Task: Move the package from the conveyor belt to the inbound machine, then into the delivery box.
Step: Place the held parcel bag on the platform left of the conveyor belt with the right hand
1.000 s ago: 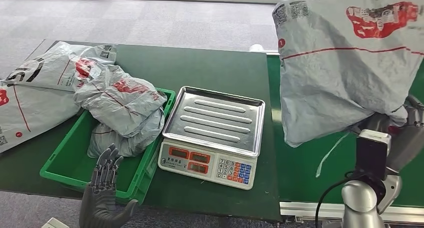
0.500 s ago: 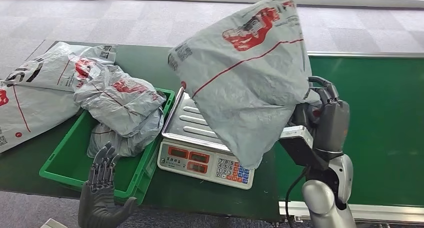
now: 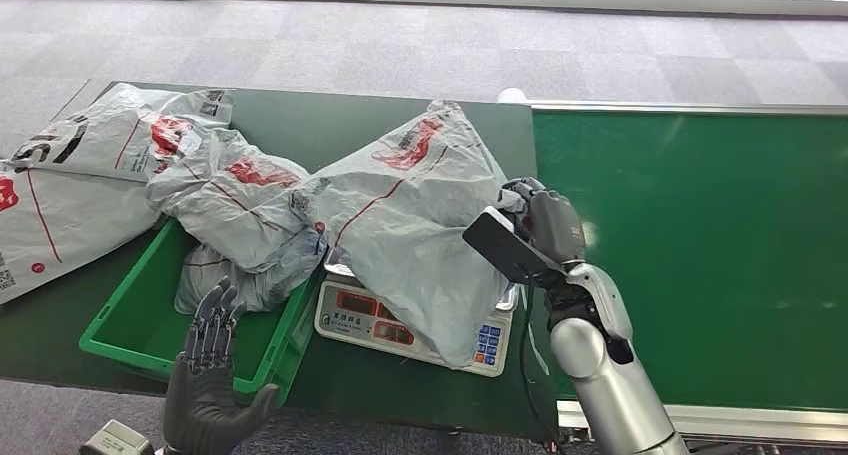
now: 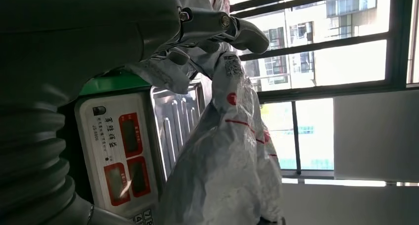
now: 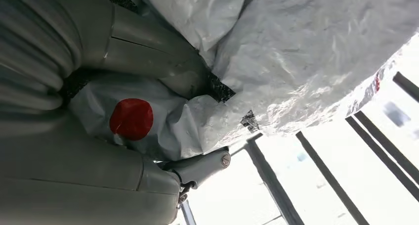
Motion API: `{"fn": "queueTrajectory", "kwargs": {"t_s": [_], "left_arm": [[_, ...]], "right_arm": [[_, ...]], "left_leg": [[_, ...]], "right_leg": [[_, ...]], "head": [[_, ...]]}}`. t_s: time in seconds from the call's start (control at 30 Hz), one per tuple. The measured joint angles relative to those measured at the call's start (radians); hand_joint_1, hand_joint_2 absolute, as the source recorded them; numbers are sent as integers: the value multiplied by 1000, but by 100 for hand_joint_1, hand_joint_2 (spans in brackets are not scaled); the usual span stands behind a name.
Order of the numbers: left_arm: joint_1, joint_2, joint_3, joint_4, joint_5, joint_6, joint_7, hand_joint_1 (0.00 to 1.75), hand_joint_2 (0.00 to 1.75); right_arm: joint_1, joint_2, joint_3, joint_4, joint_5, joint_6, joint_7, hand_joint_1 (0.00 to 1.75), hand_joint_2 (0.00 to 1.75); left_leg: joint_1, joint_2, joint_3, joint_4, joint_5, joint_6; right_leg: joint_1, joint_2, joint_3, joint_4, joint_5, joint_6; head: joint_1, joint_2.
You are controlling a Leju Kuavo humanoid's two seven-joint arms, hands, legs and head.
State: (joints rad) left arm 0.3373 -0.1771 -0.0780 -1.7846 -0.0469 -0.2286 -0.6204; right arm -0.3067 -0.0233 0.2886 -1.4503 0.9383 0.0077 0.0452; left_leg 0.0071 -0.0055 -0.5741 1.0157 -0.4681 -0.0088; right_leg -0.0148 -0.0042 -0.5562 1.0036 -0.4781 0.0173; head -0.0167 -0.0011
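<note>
Your green plastic crate (image 3: pixel 130 337) sits just left of the white weighing scale with its steel tray (image 3: pixel 400 322), and it holds crumpled grey plastic mailers (image 3: pixel 240 215) heaped above its rim. The grey plastic package with red print (image 3: pixel 400 225) now lies draped over the scale, covering most of the tray; half a second ago it hung in the air above it. Your right hand (image 3: pixel 540 225) grips the package's edge at the scale's right side, fingers clamped in the plastic. Your left hand (image 3: pixel 208 375) hovers spread and holding nothing at the crate's near rim, unchanged. More flat grey mailers (image 3: pixel 70 175) lie on the dark green table (image 3: pixel 400 125) left of the crate. The green conveyor belt (image 3: pixel 700 245) runs right of the scale.
</note>
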Motion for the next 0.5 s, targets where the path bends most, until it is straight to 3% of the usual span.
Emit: {"fn": "queueTrajectory", "kwargs": {"t_s": [0.1, 0.17, 0.3, 0.5], "left_arm": [[-9, 11, -3, 3, 12, -7, 17, 0, 175], [-11, 14, -5, 7, 14, -14, 24, 0, 175], [-11, 16, -6, 12, 14, -27, 36, 0, 175], [-10, 15, -6, 12, 13, -30, 55, 0, 175]], "right_arm": [[-35, 5, 1, 107, 10, 30, 22, 67, 175], [-41, 5, 1, 152, 23, 38, 34, 39, 175], [-44, 6, -14, 215, 68, 41, 89, 5, 175], [-52, 10, -73, 292, 111, 48, 155, 0, 175]], "left_leg": [[0, -1, 0, 0, 1, 0], [0, -1, 0, 0, 1, 0], [0, -1, -2, 0, 0, 0], [0, -1, -2, 0, 0, 0]], "right_leg": [[0, 0, 0, 0, 0, 0], [0, 0, 0, 0, 1, 0], [0, 0, -2, 0, 0, 0], [0, 0, -2, 0, 0, 0]], "head": [[0, 0], [0, 0], [0, 0], [0, 0]]}}
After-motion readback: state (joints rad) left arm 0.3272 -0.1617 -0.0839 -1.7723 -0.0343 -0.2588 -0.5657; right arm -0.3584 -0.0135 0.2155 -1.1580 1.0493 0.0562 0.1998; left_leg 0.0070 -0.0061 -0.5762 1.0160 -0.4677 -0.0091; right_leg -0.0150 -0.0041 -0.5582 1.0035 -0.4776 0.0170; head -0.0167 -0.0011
